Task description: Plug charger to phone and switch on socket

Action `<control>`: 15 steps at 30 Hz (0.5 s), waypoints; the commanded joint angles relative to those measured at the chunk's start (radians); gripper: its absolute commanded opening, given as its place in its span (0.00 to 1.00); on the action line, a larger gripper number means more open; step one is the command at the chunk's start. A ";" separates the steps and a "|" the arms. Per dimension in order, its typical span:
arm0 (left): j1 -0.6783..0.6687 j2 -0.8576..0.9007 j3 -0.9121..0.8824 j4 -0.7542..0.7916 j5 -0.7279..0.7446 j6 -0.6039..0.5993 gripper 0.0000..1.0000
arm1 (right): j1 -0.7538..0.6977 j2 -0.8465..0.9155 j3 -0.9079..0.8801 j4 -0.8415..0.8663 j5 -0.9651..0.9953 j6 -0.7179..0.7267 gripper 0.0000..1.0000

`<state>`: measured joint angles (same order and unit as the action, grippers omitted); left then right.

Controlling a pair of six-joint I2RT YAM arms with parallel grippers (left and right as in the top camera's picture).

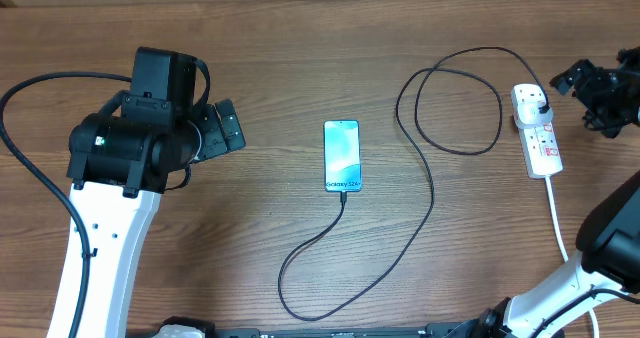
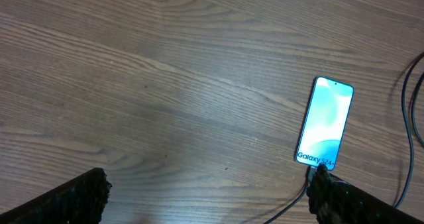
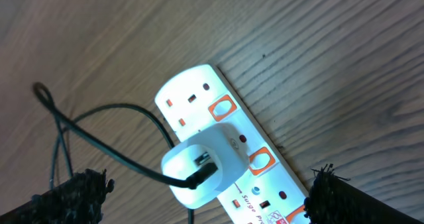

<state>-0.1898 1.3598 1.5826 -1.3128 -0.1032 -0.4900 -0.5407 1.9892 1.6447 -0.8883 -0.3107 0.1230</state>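
Overhead view: the phone (image 1: pixel 341 156) lies flat near the middle of the table (image 1: pixel 300 48), screen up and lit, with its short end toward the near edge. The small tip of the charger (image 1: pixel 432 193) sits in the port of that short end. From there the thin black cable runs toward the near edge, bends back, goes up the right half of the table, makes a wide loop near the far edge and ends at the socket (image 1: pixel 540 138).

The socket lies close to the right edge, and its white cord (image 1: pixel 556 213) leaves toward the near edge. In the right wrist view its second outlet from the end holds a white adapter (image 3: pixel 199 168), and the black cable end is pushed into this adapter. The end outlet (image 3: pixel 189 98) has nothing in it. Each outlet has a reddish switch (image 3: pixel 262 161) beside it; I cannot tell the position of the switches.

The left gripper (image 2: pixel 209 184) has its fingers wide apart and grips nothing; it hangs over bare wood left of the phone. The right gripper (image 3: pixel 205 177) also has its fingers wide apart, one on each side above the adapter, and grips nothing.
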 commanded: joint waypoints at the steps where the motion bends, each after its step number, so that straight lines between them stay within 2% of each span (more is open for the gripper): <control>1: -0.007 0.011 -0.001 0.001 -0.019 0.019 0.99 | 0.013 0.021 -0.037 0.024 -0.013 -0.024 1.00; 15: -0.007 0.011 -0.001 0.001 -0.019 0.019 1.00 | 0.089 0.021 -0.187 0.179 -0.022 -0.024 1.00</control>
<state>-0.1898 1.3602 1.5826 -1.3128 -0.1040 -0.4900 -0.4515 2.0060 1.4635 -0.7258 -0.3283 0.1043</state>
